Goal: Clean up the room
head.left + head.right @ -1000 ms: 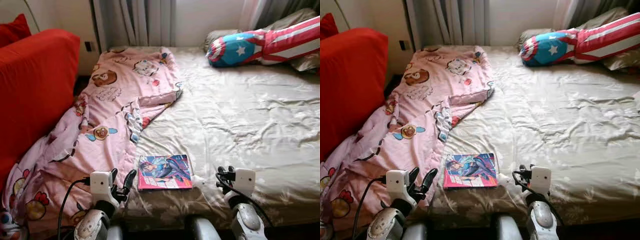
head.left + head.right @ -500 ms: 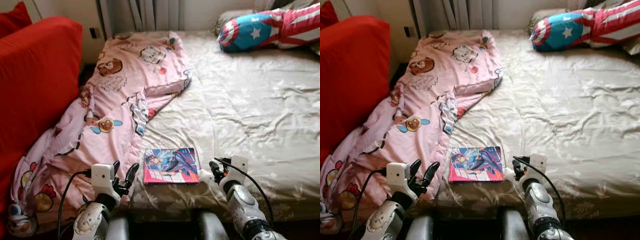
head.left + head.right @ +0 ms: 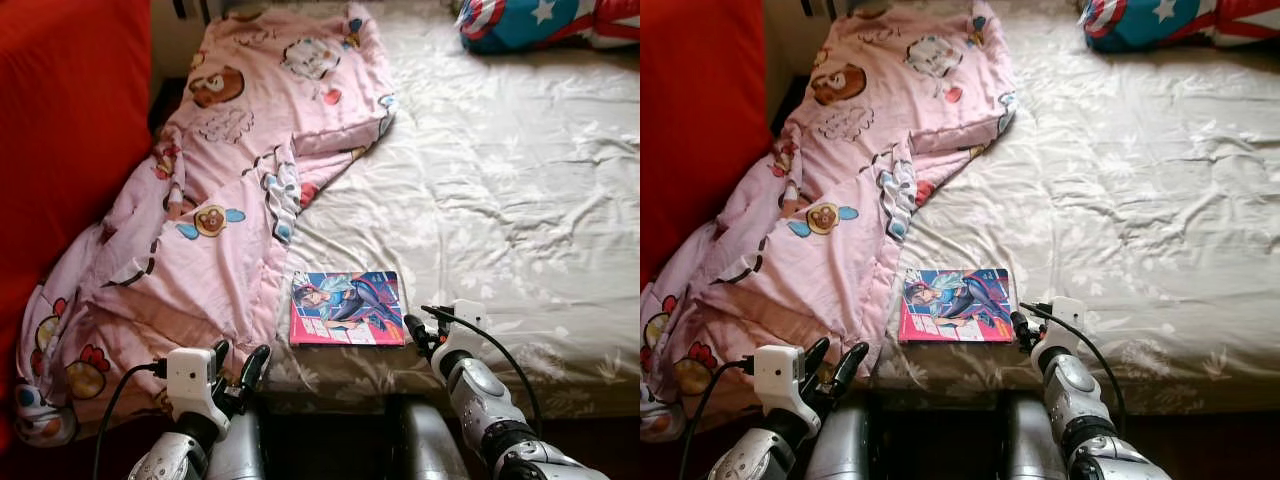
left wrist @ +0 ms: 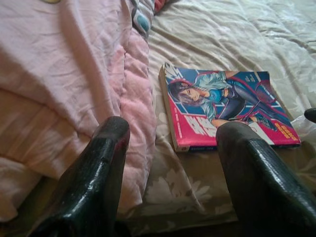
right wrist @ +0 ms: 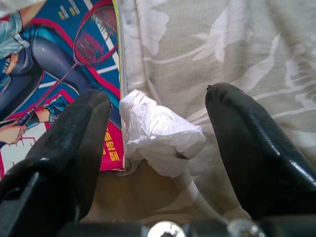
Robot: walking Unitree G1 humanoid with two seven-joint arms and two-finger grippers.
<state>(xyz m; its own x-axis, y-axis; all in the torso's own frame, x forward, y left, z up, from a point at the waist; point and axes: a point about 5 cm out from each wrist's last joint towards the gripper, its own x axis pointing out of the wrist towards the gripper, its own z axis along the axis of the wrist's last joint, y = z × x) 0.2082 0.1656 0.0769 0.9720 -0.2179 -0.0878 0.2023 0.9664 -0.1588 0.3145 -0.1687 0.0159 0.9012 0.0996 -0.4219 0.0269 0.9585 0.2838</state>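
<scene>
Bed (image 3: 520,200): beige floral sheet, rumpled, with a pink cartoon-print quilt (image 3: 230,190) draped along the robot's left side and spilling off the near corner. Red sofa (image 3: 60,130) beside the quilt. Star-and-stripe cushion (image 3: 540,20) at the far end of the bed.

Comic book (image 3: 348,308): flat on the sheet near the front edge, cover up, left edge just beside the quilt's hem.

Crumpled white wad (image 5: 160,133): paper or plastic, material not determinable. Lying on the sheet, touching the comic book's near right corner.

Right gripper (image 5: 158,143): at the front edge of the bed, just beside the comic book's right corner. Fingers (image 5: 252,148) spread wide, one on each side of the white wad, not touching it. One finger over the book's corner, the other over bare sheet.

Left gripper (image 4: 173,163): well above the bed's front edge, near the quilt's hanging fold. Fingers (image 4: 98,168) spread apart, holding nothing. Aimed toward the comic book, well short of it; one finger in line with the quilt hem, the other with the book's near edge.
</scene>
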